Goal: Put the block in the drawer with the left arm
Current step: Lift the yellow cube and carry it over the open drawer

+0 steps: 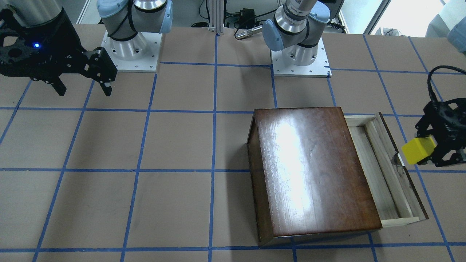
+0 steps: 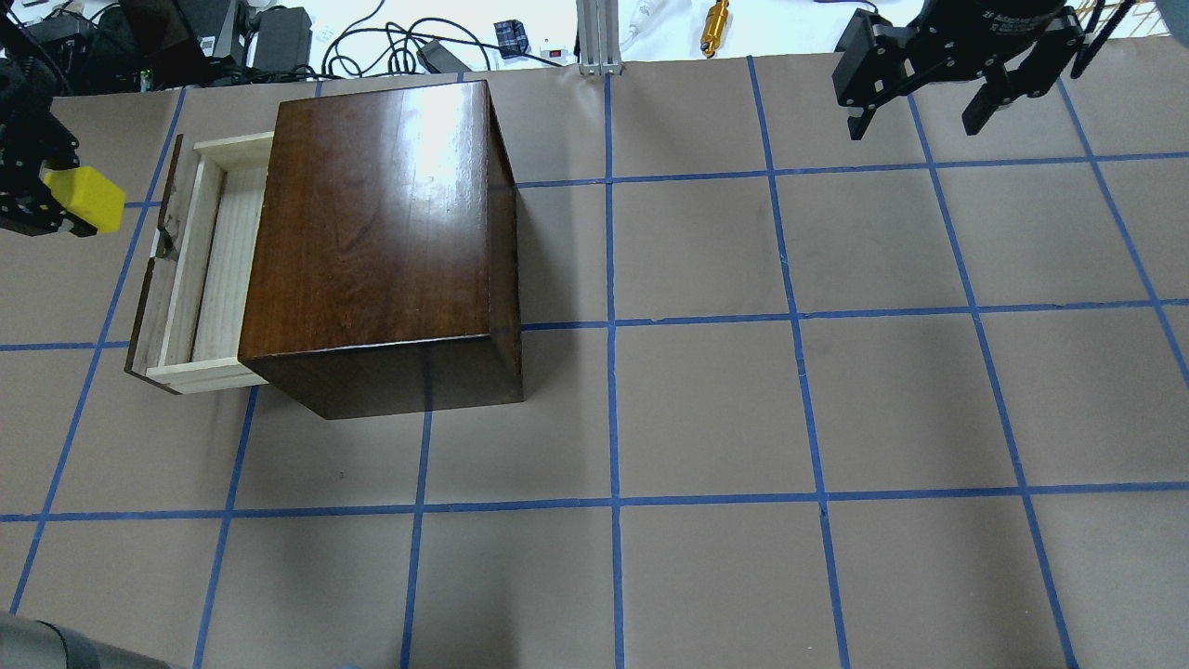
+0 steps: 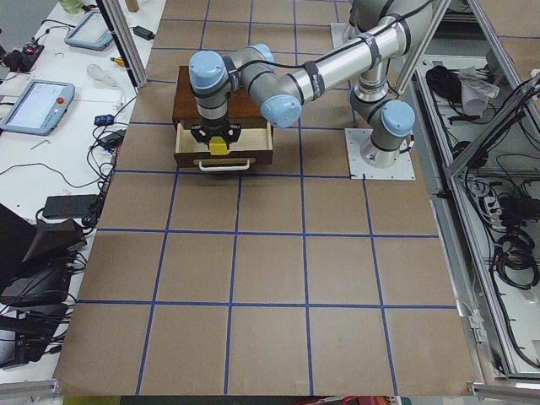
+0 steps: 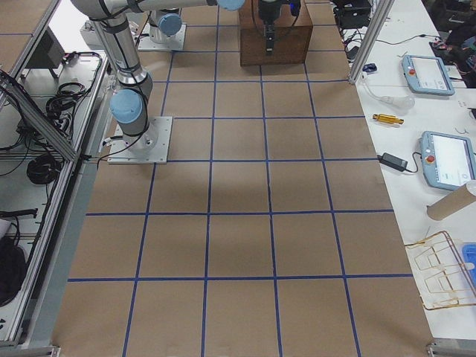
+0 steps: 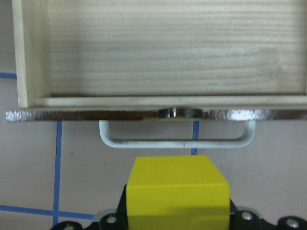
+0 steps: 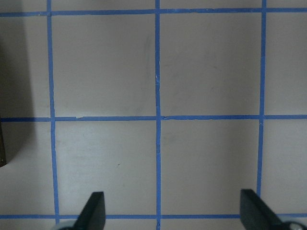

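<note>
My left gripper (image 1: 429, 154) is shut on the yellow block (image 1: 418, 150) and holds it in the air just outside the drawer's front panel, on the handle side. It shows the same way in the overhead view, gripper (image 2: 56, 200) and block (image 2: 85, 199). The drawer (image 1: 382, 171) is pulled out of the dark-brown box (image 1: 313, 171), its pale tray empty. In the left wrist view the block (image 5: 177, 190) sits below the whitish handle (image 5: 176, 140) and the open tray (image 5: 177, 52). My right gripper (image 1: 83, 89) is open and empty, far from the box.
The table (image 2: 706, 409) is brown paper with a blue tape grid. The two arm bases (image 1: 300, 54) stand on plates at the robot's side. Cables and small tools (image 2: 715, 19) lie beyond the table's far edge.
</note>
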